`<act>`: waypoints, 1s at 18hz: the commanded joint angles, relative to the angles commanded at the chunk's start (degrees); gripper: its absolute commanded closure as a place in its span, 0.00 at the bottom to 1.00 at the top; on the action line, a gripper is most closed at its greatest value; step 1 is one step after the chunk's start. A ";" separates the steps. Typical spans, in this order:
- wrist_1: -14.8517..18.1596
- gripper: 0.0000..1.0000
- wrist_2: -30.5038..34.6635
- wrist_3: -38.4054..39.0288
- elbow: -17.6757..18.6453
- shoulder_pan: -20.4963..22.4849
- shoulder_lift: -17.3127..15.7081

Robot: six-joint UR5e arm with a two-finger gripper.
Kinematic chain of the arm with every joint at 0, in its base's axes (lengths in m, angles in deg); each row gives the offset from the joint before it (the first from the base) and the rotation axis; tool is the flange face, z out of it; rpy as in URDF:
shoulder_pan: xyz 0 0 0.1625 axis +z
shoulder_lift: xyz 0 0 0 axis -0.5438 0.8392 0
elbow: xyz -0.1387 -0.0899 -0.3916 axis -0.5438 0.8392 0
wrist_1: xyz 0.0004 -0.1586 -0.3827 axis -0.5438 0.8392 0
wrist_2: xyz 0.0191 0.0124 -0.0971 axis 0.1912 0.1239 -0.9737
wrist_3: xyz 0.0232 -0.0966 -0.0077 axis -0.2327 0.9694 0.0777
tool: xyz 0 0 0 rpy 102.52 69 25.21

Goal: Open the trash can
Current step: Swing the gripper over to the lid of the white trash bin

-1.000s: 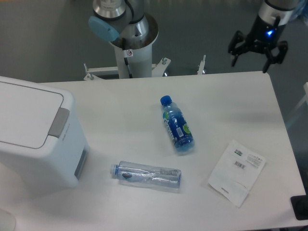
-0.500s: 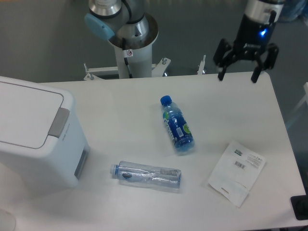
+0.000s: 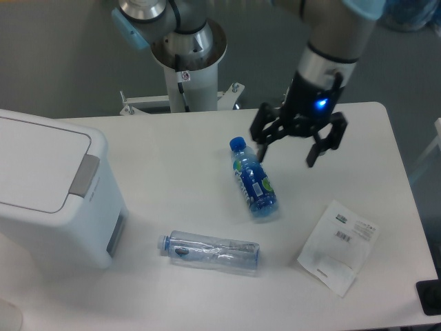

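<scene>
Gripper (image 3: pixel 297 142) swings in over the worktop (image 3: pixel 172 148), fingers spread and empty.
It now hangs by the blue bottle (image 3: pixel 253 180); the bin (image 3: pixel 48 189), lid shut, remains well off.

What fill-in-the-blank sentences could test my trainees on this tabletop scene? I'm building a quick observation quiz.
1. The lid of the trash can is ____.
2. The gripper hangs with its fingers spread, holding ____.
3. The blue bottle and the clear bottle both lie on their ____.
4. The paper packet lies toward the table's ____ edge in the picture.

Missing words: closed; nothing; sides; right
</scene>
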 joint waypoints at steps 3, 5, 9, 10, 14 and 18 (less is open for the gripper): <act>0.70 0.00 0.09 5.63 -5.44 -4.75 3.42; 1.40 0.00 -0.79 7.84 -8.08 -7.21 5.01; 1.58 0.00 -4.48 9.50 -8.19 -10.90 5.02; 1.76 0.00 -4.57 9.95 -7.57 -11.87 4.76; 1.76 0.00 -4.48 9.95 -3.88 -13.99 2.12; 1.67 0.00 -4.48 9.78 -0.89 -14.86 0.27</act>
